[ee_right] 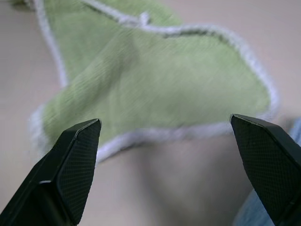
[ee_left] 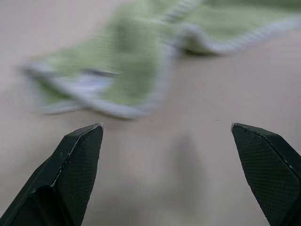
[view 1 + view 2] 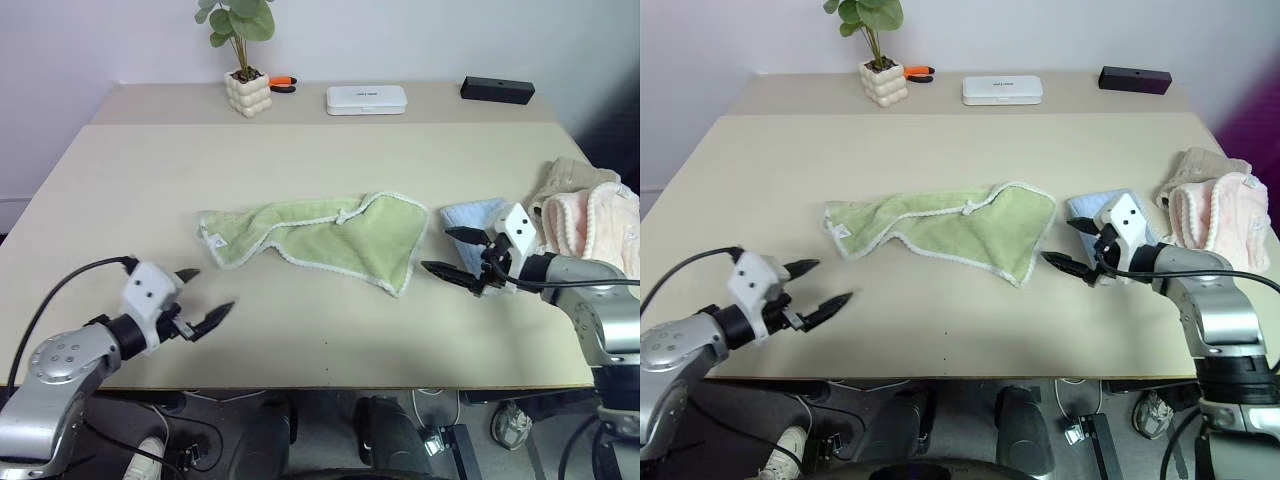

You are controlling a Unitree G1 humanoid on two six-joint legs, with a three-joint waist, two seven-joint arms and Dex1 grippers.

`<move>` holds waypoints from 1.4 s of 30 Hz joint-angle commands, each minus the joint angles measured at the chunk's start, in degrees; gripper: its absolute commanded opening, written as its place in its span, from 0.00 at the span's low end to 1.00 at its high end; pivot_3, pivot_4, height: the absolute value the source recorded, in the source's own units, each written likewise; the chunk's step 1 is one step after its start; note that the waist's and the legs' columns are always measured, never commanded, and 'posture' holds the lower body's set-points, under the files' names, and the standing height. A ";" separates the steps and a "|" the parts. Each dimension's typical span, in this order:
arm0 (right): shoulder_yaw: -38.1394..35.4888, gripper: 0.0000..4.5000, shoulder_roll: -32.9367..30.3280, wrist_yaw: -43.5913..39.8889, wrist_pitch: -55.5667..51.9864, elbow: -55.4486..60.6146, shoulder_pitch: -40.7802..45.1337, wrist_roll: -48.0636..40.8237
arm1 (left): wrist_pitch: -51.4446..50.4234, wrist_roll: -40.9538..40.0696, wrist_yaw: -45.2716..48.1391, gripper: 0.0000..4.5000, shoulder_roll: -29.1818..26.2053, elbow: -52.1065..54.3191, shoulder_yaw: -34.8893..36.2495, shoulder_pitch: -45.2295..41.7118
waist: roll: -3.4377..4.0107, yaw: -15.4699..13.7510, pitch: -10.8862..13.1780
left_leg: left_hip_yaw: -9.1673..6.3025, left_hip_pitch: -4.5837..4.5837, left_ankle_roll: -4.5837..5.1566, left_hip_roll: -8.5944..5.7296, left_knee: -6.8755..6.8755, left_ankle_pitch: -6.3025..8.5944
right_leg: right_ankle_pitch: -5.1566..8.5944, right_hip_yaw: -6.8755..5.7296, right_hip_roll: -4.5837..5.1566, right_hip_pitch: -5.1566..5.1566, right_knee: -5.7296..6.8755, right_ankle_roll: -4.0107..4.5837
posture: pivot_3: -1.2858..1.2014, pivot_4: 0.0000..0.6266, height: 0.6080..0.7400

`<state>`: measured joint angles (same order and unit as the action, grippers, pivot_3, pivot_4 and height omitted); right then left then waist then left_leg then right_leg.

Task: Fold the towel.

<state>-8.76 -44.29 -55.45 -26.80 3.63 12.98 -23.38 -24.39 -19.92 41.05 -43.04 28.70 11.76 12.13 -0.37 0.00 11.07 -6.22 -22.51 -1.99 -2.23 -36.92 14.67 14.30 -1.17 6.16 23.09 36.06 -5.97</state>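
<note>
The light green towel with white edging lies crumpled and partly doubled over in the middle of the beige table. A small loop sits on its upper edge, and a label shows at its left corner. My left gripper hovers open near the table's front left, short of the towel's left corner. My right gripper stands open just right of the towel's right corner, pointing toward it. Nothing is between either pair of fingers.
A folded light blue towel lies right behind my right gripper. Pink and beige cloths are piled at the right edge. At the back stand a potted plant, a white box and a black box.
</note>
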 commanded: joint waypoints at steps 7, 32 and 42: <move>-2.14 1.00 0.32 3.91 -0.57 7.21 -3.35 -0.40 | 8.54 12.82 -4.51 0.99 1.27 -12.09 -8.13 -12.14 | 0.03 -0.55 -0.01 | 0.18 0.00 0.00 0.06 0.03 0.00 | -0.04 0.21 -0.13 0.13 0.02 0.01 | 0.52 0.24 1.00; 3.84 1.00 1.89 9.05 0.83 8.36 1.59 4.26 | 20.87 14.64 -8.88 0.02 6.98 -19.66 -3.89 -16.06 | -0.01 -0.06 0.01 | 0.45 0.04 0.00 0.10 0.05 0.00 | -0.20 0.47 -0.17 0.25 0.04 -0.26 | 0.52 0.24 1.00; 12.58 1.00 11.31 12.43 5.89 -35.45 32.64 15.51 | 15.98 11.52 -5.76 0.02 4.39 -11.83 1.77 -4.78 | 0.00 1.02 0.05 | 0.81 0.11 0.00 0.17 0.15 0.00 | -0.25 0.72 -0.24 0.40 0.05 -0.19 | 0.52 0.24 1.00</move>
<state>3.78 -33.39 -43.32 -23.22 -26.81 43.24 -9.37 -8.32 -7.59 35.00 -37.93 14.85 11.50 7.29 -0.37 1.02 11.12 -5.40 -22.41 -1.99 -2.06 -36.77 14.67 14.04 -0.45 5.92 23.50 36.11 -6.16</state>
